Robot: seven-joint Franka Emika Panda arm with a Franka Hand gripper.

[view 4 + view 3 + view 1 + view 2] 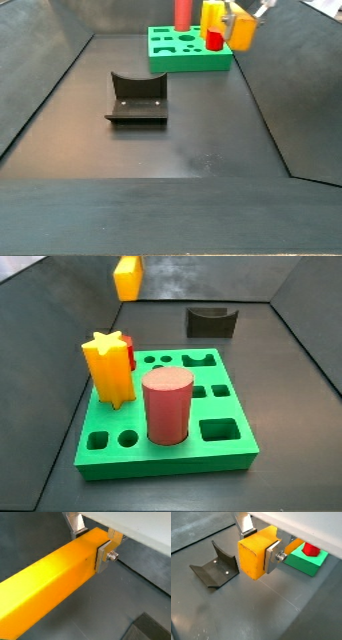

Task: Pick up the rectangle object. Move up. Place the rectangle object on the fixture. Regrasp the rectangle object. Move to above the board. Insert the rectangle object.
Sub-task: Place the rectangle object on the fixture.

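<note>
Fixture (pixel 136 97) empty in front. Bar (pixel 256 553) aloft, clamped between the fingers (pixel 272 558) of the gripper (pixel 259 543), near the board (pixel 187 50) beyond. Picked and lifted; placing, regrasp, insertion still to come.

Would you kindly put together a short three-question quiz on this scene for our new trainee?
1. True or false: the rectangle object rests on the fixture.
2. What does the gripper clamp? A) red cylinder B) rectangle object C) star post
3. Fill in: the red cylinder and the star post stand in holes of the green ____.

Key
1. False: in both side views the bar hangs in the air, clear of the fixture.
2. B: in both wrist views the silver fingers press its sides.
3. board.
</note>
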